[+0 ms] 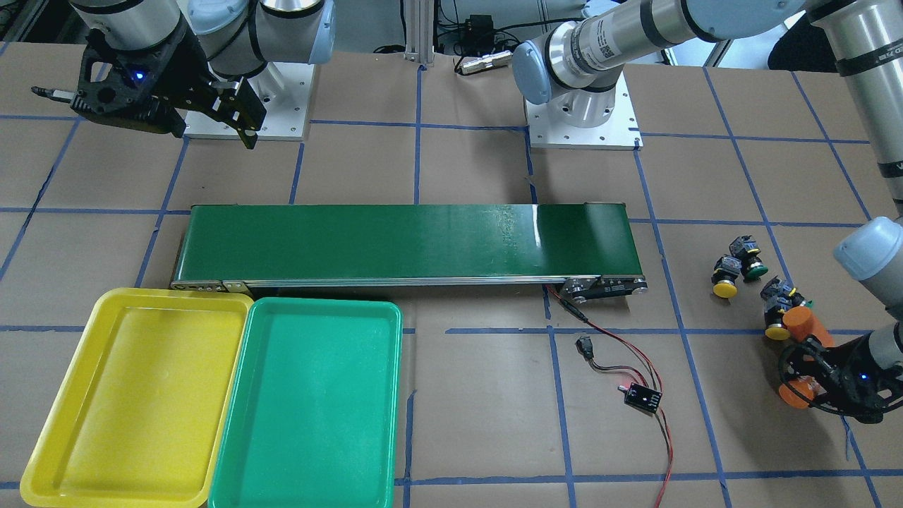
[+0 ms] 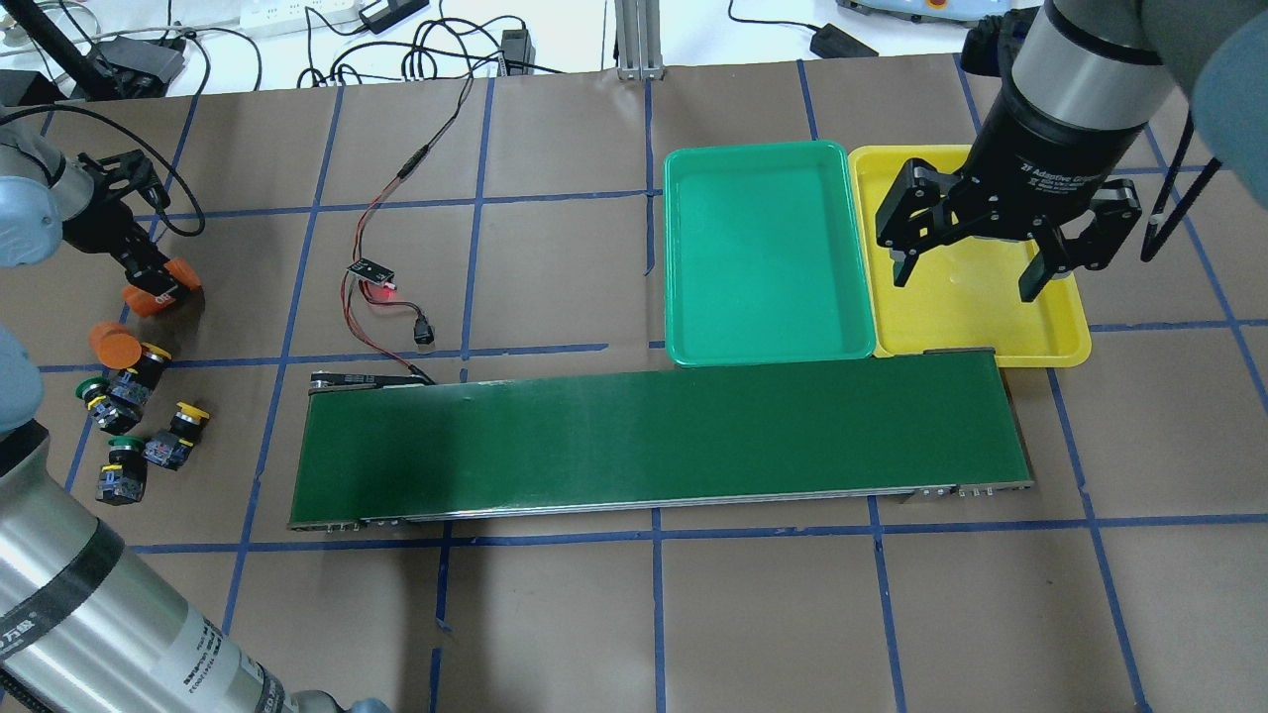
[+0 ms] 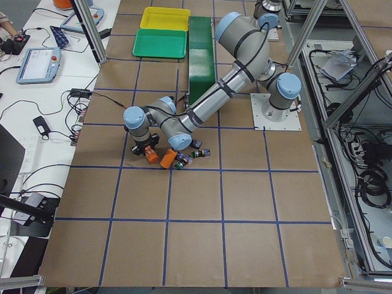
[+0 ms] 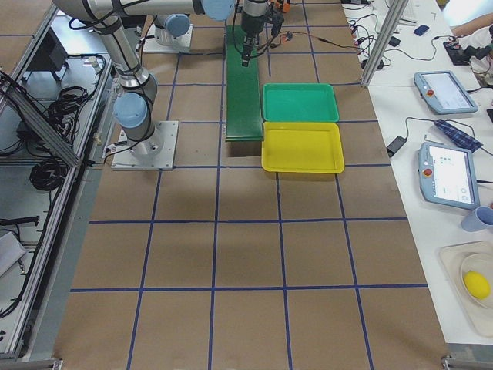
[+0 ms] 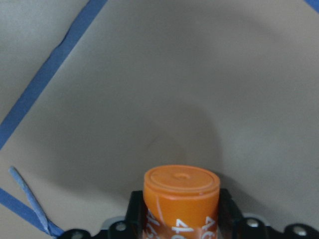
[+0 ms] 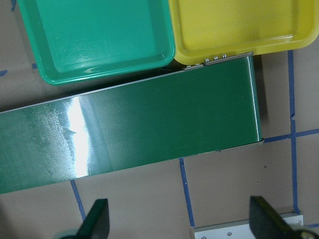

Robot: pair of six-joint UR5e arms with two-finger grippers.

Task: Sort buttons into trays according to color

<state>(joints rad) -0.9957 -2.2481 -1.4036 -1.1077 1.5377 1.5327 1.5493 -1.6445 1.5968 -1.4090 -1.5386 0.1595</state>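
Two fixed cameras looked down on the brown paper-covered desk [image 2: 693, 614] from opposite long sides, two along it from its ends, all sharing the long dark-green conveyor belt [image 1: 402, 243]; the left wrist camera sat close on an orange plastic cylinder [image 5: 182, 199], the right one high over belt, yellow plastic tray [image 6: 239, 25] and green plastic tray [image 6: 99, 35].

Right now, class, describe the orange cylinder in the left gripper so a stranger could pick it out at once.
Find the dark-green conveyor belt, then the cluster of buttons beyond its wired end. Two orange cylinders are there: the held cylinder is clamped in the left gripper, apart from the cluster, while the loose cylinder lies right beside the buttons.
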